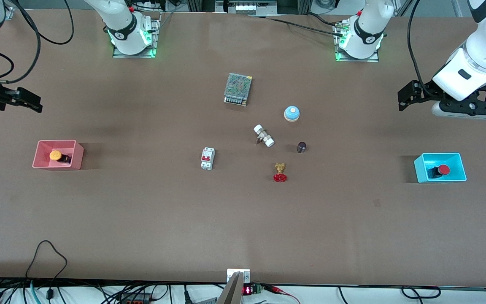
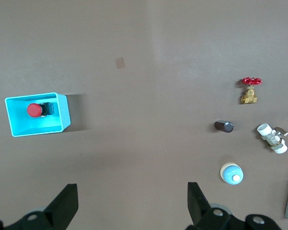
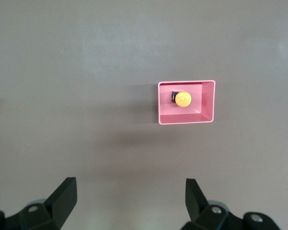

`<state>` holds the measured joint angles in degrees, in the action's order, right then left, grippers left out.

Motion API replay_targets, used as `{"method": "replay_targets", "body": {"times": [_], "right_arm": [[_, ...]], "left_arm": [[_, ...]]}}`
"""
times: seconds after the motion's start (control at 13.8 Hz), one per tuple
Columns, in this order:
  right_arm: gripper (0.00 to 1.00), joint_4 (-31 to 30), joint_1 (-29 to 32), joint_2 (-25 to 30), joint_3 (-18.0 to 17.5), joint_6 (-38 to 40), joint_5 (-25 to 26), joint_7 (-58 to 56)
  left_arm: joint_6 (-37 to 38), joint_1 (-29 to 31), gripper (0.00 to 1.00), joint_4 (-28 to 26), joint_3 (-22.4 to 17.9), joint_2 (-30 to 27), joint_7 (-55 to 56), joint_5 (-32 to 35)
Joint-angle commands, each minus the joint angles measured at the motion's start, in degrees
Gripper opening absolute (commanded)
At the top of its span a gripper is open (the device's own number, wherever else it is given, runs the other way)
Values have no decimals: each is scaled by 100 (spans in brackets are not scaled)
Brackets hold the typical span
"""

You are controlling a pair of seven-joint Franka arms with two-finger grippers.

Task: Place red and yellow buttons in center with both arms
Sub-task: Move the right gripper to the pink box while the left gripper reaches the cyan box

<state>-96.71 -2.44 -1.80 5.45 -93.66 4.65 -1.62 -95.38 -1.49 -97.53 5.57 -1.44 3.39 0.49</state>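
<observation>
At opposite ends of the surface (image 1: 243,219), the yellow button (image 1: 56,156) lies in a pink bin (image 1: 78,157) and the red button (image 1: 442,170) in a blue bin (image 1: 419,169). Both the left gripper (image 2: 129,203) and right gripper (image 3: 129,199) hover spread and empty, so reaching comes first: each must descend into its bin.
</observation>
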Motion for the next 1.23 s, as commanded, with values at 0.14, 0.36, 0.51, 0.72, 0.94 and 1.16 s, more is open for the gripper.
{"method": "replay_targets", "body": {"times": [0.14,0.36,0.51,0.72,0.94,1.16], "right_arm": [[100,20,94,-320,35,-3,71,-6],[100,12,436,-732,35,-415,80,-5],[100,12,586,-1014,35,-705,107,-14],[100,-6,613,-1567,35,-1126,116,-14],[100,-207,788,-1928,35,-1724,124,-49],[100,-340,841,-2200,35,-2208,124,-111]], "left_arm": [[63,237,100,164,-47,398,-66,118],[203,246,100,155,-38,609,-5,126],[659,237,100,172,-38,618,48,109],[757,237,100,697,-38,950,337,47],[766,184,100,1594,-12,1636,294,686],[557,464,100,1614,-56,2023,-12,768]]}}
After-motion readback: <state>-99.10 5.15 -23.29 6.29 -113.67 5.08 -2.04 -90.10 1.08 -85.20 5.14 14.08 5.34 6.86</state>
